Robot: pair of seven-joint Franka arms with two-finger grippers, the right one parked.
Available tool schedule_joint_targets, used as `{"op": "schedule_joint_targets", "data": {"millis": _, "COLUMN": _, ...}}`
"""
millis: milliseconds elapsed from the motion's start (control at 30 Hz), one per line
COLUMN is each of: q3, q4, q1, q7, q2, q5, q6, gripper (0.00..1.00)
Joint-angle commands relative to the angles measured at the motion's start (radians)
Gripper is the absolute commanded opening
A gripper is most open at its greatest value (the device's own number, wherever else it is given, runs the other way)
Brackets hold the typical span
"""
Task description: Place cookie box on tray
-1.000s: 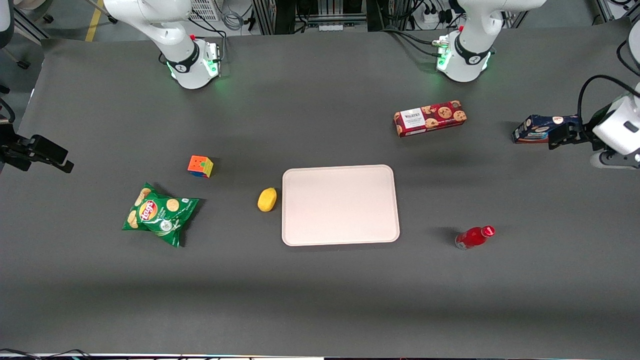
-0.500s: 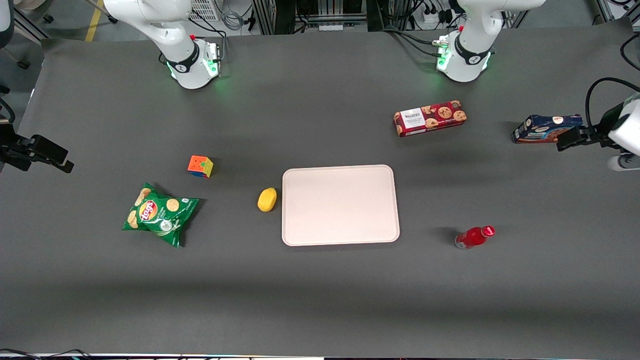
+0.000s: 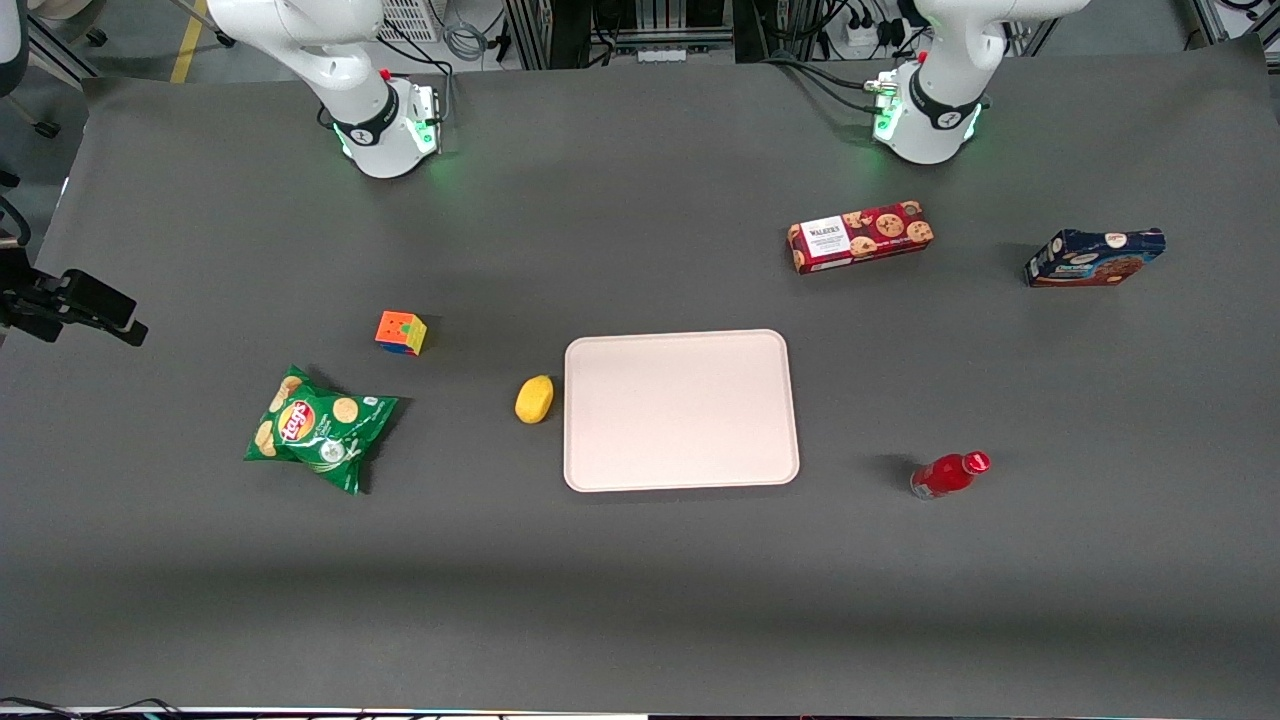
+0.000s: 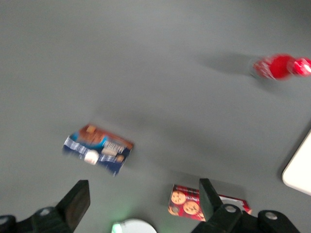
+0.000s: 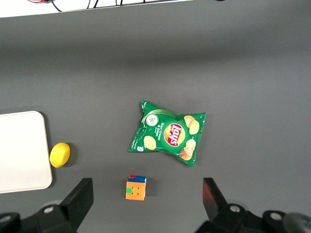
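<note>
We've pulled our hand (image 4: 141,204) up and away, fingers spread wide and empty, so the cookie box (image 3: 1095,257) sits ungrasped on the desk (image 3: 640,600), well apart from the tray (image 3: 680,410).

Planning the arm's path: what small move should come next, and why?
Probably lower the tool toward the cookie box. Its fingers are spread open, high above the table, holding nothing. The box lies on the table toward the working arm's end, apart from the bare tray.
</note>
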Motion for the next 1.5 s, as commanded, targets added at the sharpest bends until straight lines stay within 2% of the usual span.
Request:
{"op": "schedule_joint_targets", "data": {"millis": 0, "q3": -0.012, "q4": -0.173, "q1": 0.047, "q7": -0.084, "q2": -0.075, "q5": 0.034, "q6": 0.100, "gripper": 1.00}}
{"op": "schedule_joint_targets", "data": {"millis": 267, "q3": -0.013, "q4": -0.578, "q1": 0.142, "q7": -0.156, "q2": -0.221, "q5": 0.049, "q6": 0.448, "gripper": 1.00}}
{"op": "schedule_joint_targets", "data": {"millis": 500, "q3": -0.018, "q4": -0.780, "q1": 0.230, "q7": -0.166, "q2": -0.254, "q5": 0.049, "q6": 0.671, "gripper": 1.00}}
{"op": "schedule_joint_targets", "data": {"millis": 733, "q3": -0.018, "q4": -0.953, "q1": 0.242, "q7": -0.247, "q2": -0.248, "q5": 0.049, "q6": 0.907, "gripper": 1.00}}
{"op": "schedule_joint_targets", "data": {"millis": 1467, "q3": -0.010, "q4": -1.157, "q1": 0.329, "q7": -0.238, "q2": -0.136, "q5": 0.049, "q6": 1.281, "gripper": 1.00}}
